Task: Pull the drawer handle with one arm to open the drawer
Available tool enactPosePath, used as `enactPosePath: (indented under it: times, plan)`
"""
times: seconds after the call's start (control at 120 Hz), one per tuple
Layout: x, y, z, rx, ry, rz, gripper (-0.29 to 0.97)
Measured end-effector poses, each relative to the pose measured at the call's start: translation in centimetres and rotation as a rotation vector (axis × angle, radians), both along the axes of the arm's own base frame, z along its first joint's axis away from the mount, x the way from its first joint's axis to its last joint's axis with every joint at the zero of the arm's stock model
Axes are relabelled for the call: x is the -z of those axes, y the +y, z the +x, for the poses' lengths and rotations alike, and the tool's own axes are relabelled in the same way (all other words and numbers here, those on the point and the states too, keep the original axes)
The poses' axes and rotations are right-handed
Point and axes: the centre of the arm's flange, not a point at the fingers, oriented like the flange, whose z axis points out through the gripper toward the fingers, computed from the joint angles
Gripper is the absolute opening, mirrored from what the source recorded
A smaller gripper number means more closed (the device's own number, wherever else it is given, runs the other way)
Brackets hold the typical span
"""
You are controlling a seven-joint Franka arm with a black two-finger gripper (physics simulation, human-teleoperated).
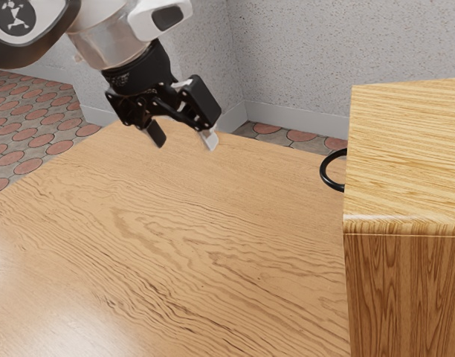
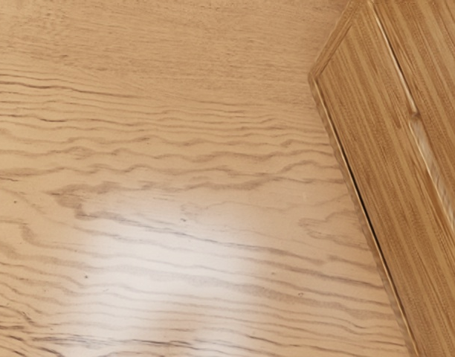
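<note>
A wooden drawer cabinet (image 1: 406, 208) stands on the table at the exterior view's right. Its black curved handle (image 1: 330, 172) juts out from the cabinet's left face. My gripper (image 1: 183, 137) hangs above the table's far side, well to the left of the handle, open with nothing between its fingers. In the wrist view the cabinet's front (image 2: 406, 186) shows beside the table top, with a pale strip (image 2: 436, 175) on it that I cannot identify.
The wooden table (image 1: 168, 245) stretches wide under and in front of my hand. Behind it are a tiled floor (image 1: 27, 134) and a grey speckled wall (image 1: 309, 52).
</note>
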Motion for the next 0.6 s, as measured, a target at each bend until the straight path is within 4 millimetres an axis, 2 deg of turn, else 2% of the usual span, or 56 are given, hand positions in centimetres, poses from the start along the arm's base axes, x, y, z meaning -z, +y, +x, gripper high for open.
enactPosePath:
  times: [0.117, 0.475, 0.6]
  plan:
    - [-0.2, -1.9, 0.2, -0.005, -0.021, -0.058, 0.68]
    - [-1.5, -4.6, -0.7, -0.057, -0.066, -0.090, 0.68]
    - [-1.8, -6.4, -1.1, -0.055, -0.083, -0.111, 0.68]
